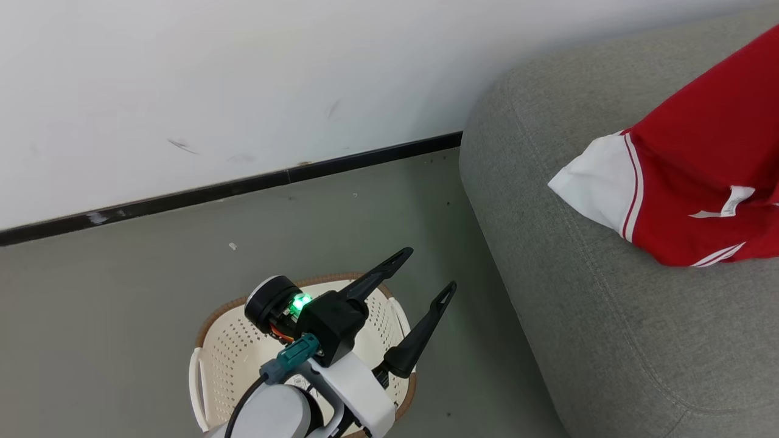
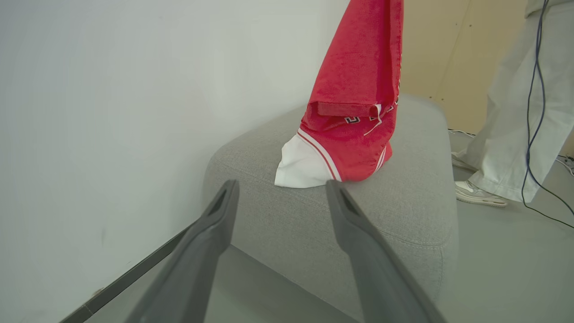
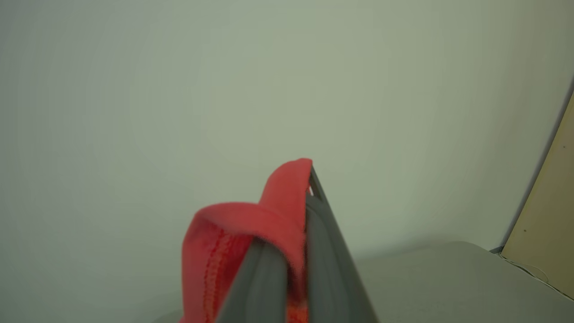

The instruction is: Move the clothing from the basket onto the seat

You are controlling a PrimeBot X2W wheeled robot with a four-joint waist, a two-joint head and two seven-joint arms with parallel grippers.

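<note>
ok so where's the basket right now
Head view, bottom centre-left: the basket sits on the floor beneath the open left claw, just left of the grey seat.

Cream perforated plastic basket [image 1: 225,353] on grey floor [image 1: 122,316], left of large grey fabric sofa [image 1: 578,292]. Lower end of red white-trimmed garment [image 1: 700,182] on sofa corner. White wall [image 1: 243,91] behind both.

Bare, plain room.
A white wall [image 1: 243,79] met a grey floor [image 1: 122,316] along a black skirting strip [image 1: 243,185]; a beige panel [image 2: 439,54] stood beside the wall.
</note>
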